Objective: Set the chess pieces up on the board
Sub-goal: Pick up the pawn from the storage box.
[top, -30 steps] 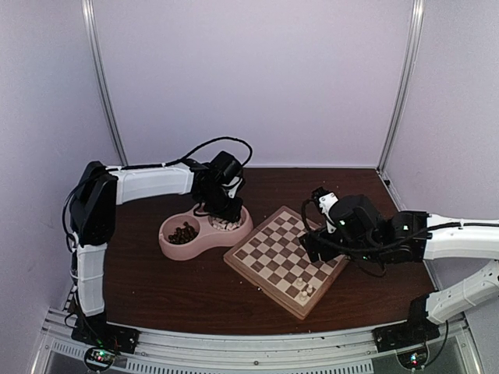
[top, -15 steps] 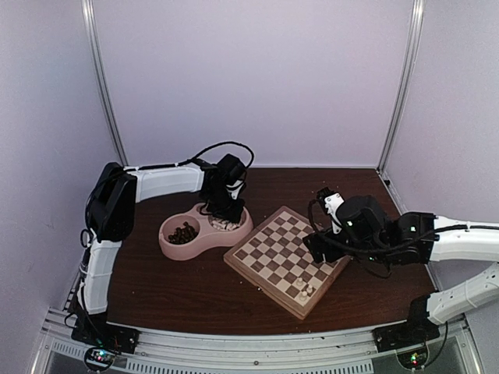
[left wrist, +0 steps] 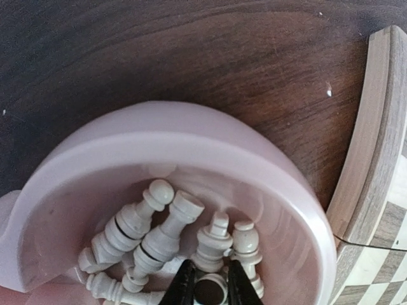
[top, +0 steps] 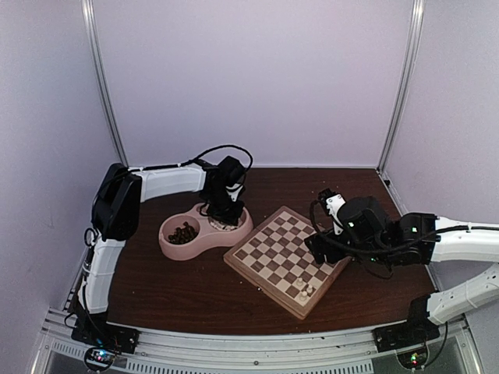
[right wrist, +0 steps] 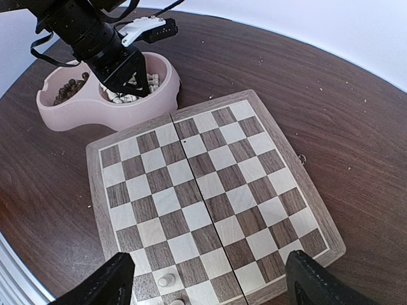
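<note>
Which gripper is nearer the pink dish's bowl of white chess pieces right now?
Left. The left gripper is down inside that bowl, pinching a white piece. The right gripper hangs open over the chessboard, well apart from the pink dish.

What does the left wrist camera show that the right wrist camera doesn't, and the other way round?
Only the left wrist: a close-up of the left gripper shut on one held piece, its round base facing the camera.
Only the right wrist: the whole board, dark pieces in the dish's other bowl, a couple of pieces standing on the board, and the open right gripper.
Both: the pink dish, the white pieces heaped in it, and the board's rim.
</note>
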